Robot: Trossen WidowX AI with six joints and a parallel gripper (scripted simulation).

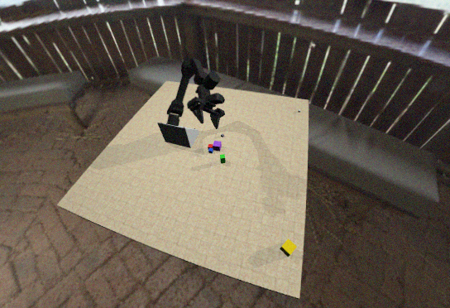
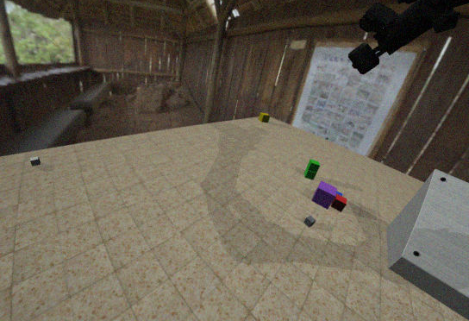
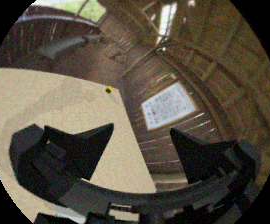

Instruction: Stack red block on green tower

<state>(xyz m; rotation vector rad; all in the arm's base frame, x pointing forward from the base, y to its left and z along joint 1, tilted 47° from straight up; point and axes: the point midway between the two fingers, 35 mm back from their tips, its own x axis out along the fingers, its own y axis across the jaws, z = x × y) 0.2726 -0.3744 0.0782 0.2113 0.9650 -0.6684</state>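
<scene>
You see the small red block (image 2: 339, 203) on the table (image 2: 129, 228), touching the purple cube (image 2: 324, 194) that half hides the blue one; the jaws are open, empty.

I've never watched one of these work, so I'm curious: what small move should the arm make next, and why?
Probably lower the claw toward the red block and centre over it. The claw is open, empty and high above the floor, while the red block sits pressed against the purple block, apart from the green tower. It must be picked up first.
</scene>
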